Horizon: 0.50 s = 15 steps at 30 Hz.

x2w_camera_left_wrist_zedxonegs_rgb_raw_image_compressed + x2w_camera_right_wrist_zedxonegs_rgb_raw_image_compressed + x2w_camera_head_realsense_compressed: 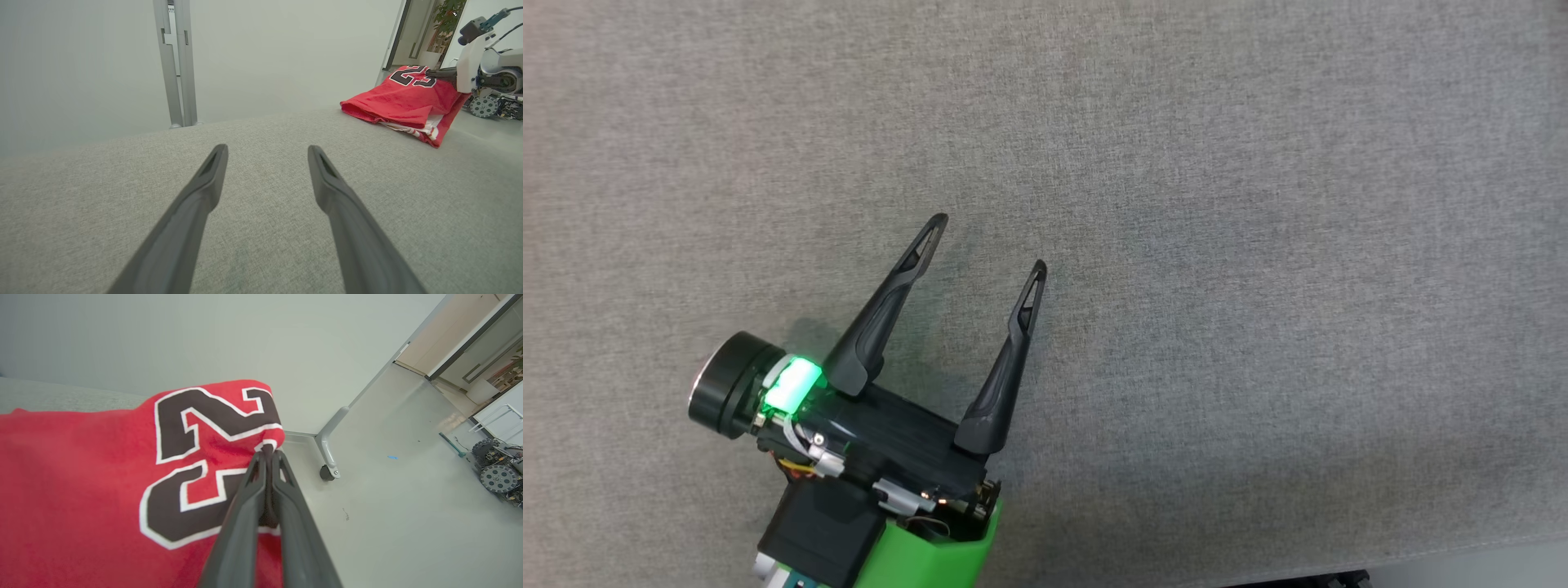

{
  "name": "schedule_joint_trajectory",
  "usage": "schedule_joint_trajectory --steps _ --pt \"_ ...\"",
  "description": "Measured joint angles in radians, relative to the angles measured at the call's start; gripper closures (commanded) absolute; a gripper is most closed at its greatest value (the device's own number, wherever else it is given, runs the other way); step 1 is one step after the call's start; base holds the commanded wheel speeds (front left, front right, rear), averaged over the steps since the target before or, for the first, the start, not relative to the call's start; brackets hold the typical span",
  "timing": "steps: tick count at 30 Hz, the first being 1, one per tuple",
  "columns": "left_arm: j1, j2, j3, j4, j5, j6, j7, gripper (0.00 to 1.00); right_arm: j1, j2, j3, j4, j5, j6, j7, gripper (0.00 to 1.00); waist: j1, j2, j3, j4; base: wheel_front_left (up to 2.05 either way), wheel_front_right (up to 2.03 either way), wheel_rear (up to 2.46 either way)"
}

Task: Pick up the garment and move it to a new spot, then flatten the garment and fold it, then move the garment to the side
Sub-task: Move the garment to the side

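The garment [404, 100], a red jersey with a black white-outlined 23, lies folded near the far right edge of the grey table [261, 228] in the left wrist view. One edge is lifted by my right gripper [269, 451], which is shut on the red cloth beside the number [196, 457]. That same gripper's dark fingers [441, 73] reach the jersey from the right. My left gripper [992, 242] stands open above bare grey fabric, nothing between its fingers [212, 175], well away from the garment.
The grey fabric table top [1258, 245] has its front edge at the lower right of the head view. Beyond the table are a white panel on a wheeled metal stand [329, 457], a pale floor, and wheeled equipment [496, 477] at the right.
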Motion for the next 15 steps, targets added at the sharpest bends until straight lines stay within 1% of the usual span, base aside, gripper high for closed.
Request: schedule_joint_trajectory --steps 4,5,8,10,13,15 --pt "-0.009 0.003 -0.008 0.005 -0.002 -0.001 0.0 0.0 -0.014 -0.026 -0.043 -0.009 -0.054 0.0 0.035 1.0 0.0 0.0 0.039 -0.007 0.0 0.0 0.0" --pt "-0.012 0.003 -0.008 0.008 -0.003 -0.001 0.0 0.0 -0.017 -0.028 -0.05 -0.008 -0.064 0.0 0.044 0.0 0.0 0.0 0.044 -0.007 0.0 0.0 0.0" --pt "-0.028 -0.001 -0.012 0.024 -0.012 -0.002 0.0 0.0 -0.03 -0.026 -0.063 -0.014 -0.127 0.0 0.031 0.0 0.0 0.0 0.043 0.0 0.0 0.0 0.0" --pt "-0.032 -0.008 -0.013 0.036 -0.019 -0.001 0.0 0.0 -0.031 -0.005 -0.055 -0.019 -0.166 0.0 0.008 0.0 0.0 0.0 0.033 0.002 0.0 0.0 0.0" --pt "-0.03 -0.021 -0.011 0.061 -0.04 0.007 0.0 0.0 -0.022 0.072 -0.024 -0.014 -0.185 0.0 -0.021 0.0 0.0 0.0 0.004 0.007 0.0 0.0 0.0" --pt "-0.022 -0.036 0.0 0.084 -0.067 0.016 0.0 0.0 0.012 0.127 0.008 0.002 -0.195 0.0 -0.038 0.0 0.0 0.0 -0.026 0.01 0.0 0.0 0.0"
